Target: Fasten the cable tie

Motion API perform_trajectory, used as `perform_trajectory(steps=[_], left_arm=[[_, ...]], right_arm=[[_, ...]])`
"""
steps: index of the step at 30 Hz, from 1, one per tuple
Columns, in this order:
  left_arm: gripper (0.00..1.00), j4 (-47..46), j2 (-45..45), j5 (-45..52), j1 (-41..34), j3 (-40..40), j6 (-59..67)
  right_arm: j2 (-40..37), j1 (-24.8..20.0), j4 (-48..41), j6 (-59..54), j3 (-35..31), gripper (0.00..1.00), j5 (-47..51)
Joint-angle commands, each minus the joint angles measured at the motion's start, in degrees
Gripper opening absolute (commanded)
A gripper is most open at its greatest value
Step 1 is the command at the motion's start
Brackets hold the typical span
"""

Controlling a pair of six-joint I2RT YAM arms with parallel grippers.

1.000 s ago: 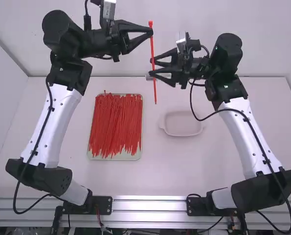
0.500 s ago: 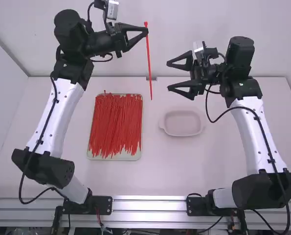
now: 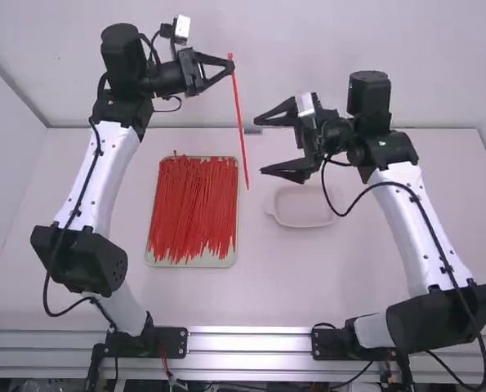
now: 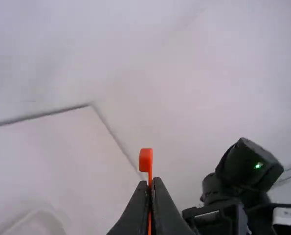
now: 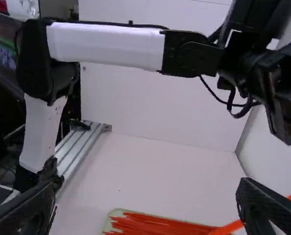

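Left arm [image 3: 87, 196] and right arm [image 3: 414, 229] of white links and bulky black joints, black bases on a silver rail [image 3: 251, 335], thin black cables [image 3: 326, 189] looping above the rail, black two-finger left gripper [image 3: 230, 59] and right gripper [image 3: 259, 147], green light [image 4: 257, 166] on one joint

Robotics lab or test cell, not a home or shop. Two white-and-black robot arms, the left arm [image 3: 95, 188] and the right arm [image 3: 414, 229], are mounted on a slotted aluminium rail [image 3: 243, 335] along the front edge of a white table [image 3: 79, 269]. Plain white panels [image 3: 324, 41] wall in the table at the back and sides. A tray [image 3: 189, 264] holds a batch of identical red cable ties [image 3: 193, 208]. Past the enclosure lies a darker room with what may be a lit screen [image 5: 1, 54].
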Motion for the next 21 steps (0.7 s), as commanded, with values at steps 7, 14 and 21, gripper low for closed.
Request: perform_trajectory(steps=[7, 14, 21], left_arm=[[0.02, 0.83, -0.57, 8.7, 0.04, 1.53, -21.97], [0.02, -1.25, -0.57, 8.48, -0.59, 1.53, -28.41], [0.02, -0.39, -0.57, 4.94, -0.96, 1.53, -30.58]], right_arm=[[0.17, -0.79, 6.75, -17.88, -0.28, 0.98, -3.78], [0.11, -1.09, 6.8, -37.83, -0.28, 0.98, -3.76], [0.13, 1.01, 6.36, -56.89, -0.28, 0.98, -3.78]])
